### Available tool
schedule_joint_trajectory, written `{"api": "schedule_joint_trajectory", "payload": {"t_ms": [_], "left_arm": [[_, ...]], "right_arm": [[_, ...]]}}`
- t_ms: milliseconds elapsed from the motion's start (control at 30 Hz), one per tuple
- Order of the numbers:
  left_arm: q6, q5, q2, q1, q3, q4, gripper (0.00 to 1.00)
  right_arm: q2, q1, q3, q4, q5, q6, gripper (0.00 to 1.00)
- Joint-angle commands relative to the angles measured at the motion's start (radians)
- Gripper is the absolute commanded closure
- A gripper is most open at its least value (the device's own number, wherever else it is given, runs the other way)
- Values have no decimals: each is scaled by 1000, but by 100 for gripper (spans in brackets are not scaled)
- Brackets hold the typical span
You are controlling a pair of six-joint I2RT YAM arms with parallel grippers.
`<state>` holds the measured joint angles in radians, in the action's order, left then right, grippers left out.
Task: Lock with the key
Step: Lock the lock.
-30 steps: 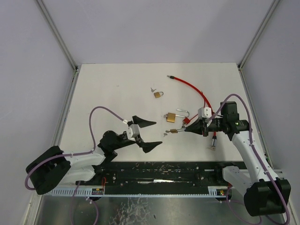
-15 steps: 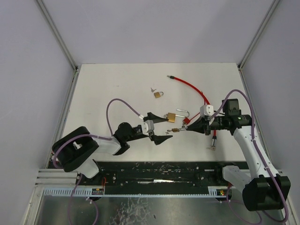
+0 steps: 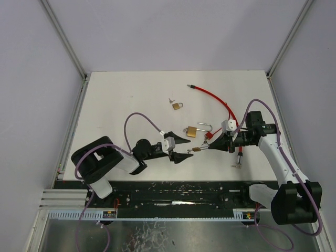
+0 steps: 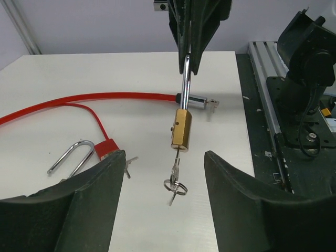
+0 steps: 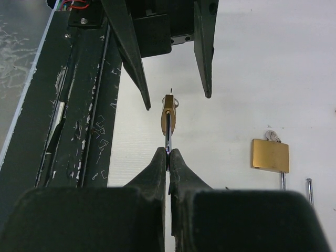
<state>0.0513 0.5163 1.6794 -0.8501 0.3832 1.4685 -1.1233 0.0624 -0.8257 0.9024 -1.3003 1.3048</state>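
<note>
Over the white table (image 3: pixel 131 105), near its middle, the right gripper (image 3: pixel 209 146) pinches the shackle of a brass padlock (image 4: pixel 181 130), with the key (image 4: pixel 175 176) hanging from its base. The left gripper (image 3: pixel 190 146) gapes, its fingers either side of the padlock.

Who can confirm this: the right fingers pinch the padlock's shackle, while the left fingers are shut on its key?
Not quite. The left wrist view shows the left fingers open, flanking the key untouched; the right fingers do pinch the shackle.
</note>
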Motion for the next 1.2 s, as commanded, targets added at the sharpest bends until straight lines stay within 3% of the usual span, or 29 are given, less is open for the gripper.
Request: {"api": "schedule_joint_trajectory", "payload": {"t_ms": [0, 567, 967, 1167], "left_arm": [[-13, 43, 24, -2, 10, 99, 41], [2, -21, 82, -61, 52, 101, 42], [12, -55, 88, -67, 60, 76, 54], [19, -71, 87, -68, 62, 69, 55]], "right_arm": [[-6, -4, -25, 26, -37, 61, 100], [-10, 7, -4, 11, -31, 73, 100], [-16, 15, 2, 0, -24, 70, 100], [-21, 25, 7, -5, -22, 67, 100]]}}
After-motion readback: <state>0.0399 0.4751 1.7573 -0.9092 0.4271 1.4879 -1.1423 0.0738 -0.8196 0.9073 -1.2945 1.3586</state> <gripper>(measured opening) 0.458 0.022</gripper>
